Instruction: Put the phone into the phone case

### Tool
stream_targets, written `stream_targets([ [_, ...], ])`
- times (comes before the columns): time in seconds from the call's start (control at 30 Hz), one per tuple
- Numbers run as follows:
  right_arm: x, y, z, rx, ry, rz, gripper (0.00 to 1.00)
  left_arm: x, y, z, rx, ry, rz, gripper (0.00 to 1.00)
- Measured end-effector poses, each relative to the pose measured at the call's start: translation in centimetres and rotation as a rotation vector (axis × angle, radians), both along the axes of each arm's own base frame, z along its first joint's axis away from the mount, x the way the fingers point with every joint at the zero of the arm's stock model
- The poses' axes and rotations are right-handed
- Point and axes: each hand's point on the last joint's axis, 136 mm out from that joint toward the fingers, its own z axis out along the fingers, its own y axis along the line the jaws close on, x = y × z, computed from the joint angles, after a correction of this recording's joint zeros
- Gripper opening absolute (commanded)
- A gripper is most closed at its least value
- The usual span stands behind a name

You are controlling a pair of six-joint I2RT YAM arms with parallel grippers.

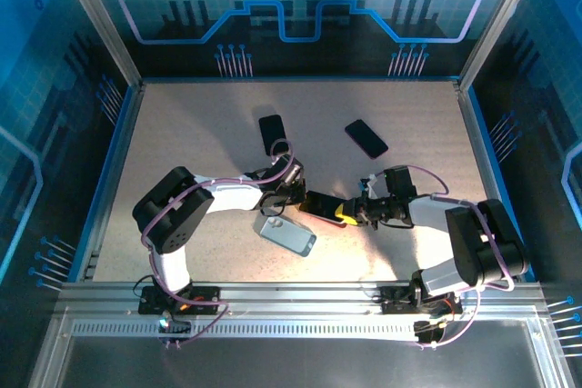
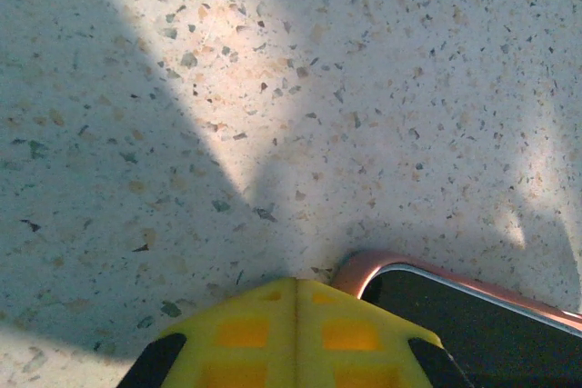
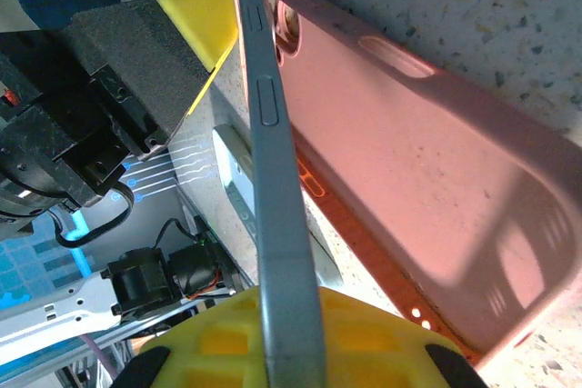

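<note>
The phone (image 3: 273,179) is over the middle of the bench (image 2: 273,88), between the two arms, and it shows its thin grey edge with the side buttons. The right gripper (image 3: 291,320) has its yellow jaws clenched on this edge, and the pink phone case (image 3: 409,152) stands open at an angle to the phone. The left gripper (image 2: 296,338) has its jaws clenched with nothing between them. Their tip is just beside the far corner, where a pink rim goes around a black face. The phone is not yet seated fully in the case. To do this step well, I think the right jaws should hold firm without turning, while the left tip presses the rim over the phone, one corner after another, and never on the glass. The push should be slow, because the phone may slip from so narrow a grip, or the case may spring off. A grey phone (image 1: 286,233) case lies just beside them on the near side. A black phone (image 1: 271,134) and a dark phone with reddish rim (image 1: 366,138) lie farther back. No brand, label or writing can be read on any of them.
</note>
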Motion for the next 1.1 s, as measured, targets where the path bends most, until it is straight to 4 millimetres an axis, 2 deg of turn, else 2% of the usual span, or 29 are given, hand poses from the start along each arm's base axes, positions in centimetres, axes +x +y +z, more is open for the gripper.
stream_targets([
  [0.27, 0.1, 0.0, -0.3, 0.011, 0.005, 0.009, 0.00, 0.1, 0.1, 0.0, 0.002, 0.000, 0.005, 0.00],
  [0.9, 3.8, 0.9, -0.1, 0.013, -0.015, 0.051, 0.00, 2.6, 2.0, 0.2, 0.049, -0.056, 0.097, 0.00],
  [1.1, 4.2, 1.0, -0.1, 0.005, -0.023, 0.066, 0.13, 2.7, 2.1, 0.3, 0.051, -0.061, 0.102, 0.00],
])
